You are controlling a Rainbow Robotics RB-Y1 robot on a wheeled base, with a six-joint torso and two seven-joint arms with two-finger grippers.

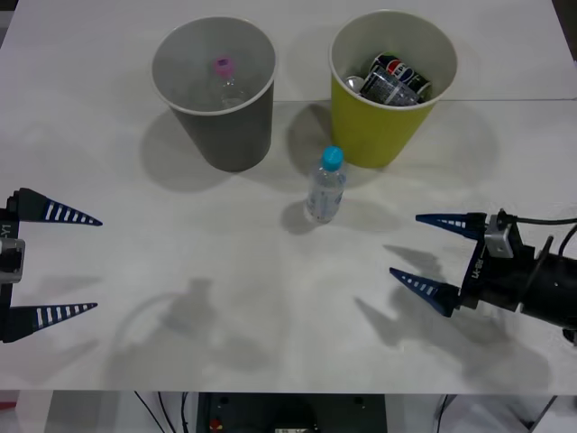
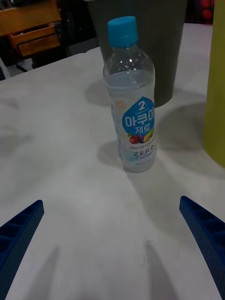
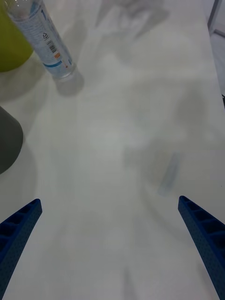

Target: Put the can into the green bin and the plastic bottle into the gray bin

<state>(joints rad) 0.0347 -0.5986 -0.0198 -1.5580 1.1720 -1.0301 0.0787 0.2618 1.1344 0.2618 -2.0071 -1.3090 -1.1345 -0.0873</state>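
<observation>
Lab-like room: white table, cables

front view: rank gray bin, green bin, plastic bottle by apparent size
1. The gray bin and the green bin: they look about the same size, so no ranking between them.
2. The plastic bottle: clearly smallest, standing upright on the table just in front of the bins.

- Plastic bottle: cap and shoulder cut off by the left wrist view's edge.
- Green bin: reduced to a strip of wall in the right wrist view; rim and base cut off.
- Gray bin: rim cut off, lower wall partly hidden behind the bottle.
- Cans inside the green bin: number cannot be told.
</observation>
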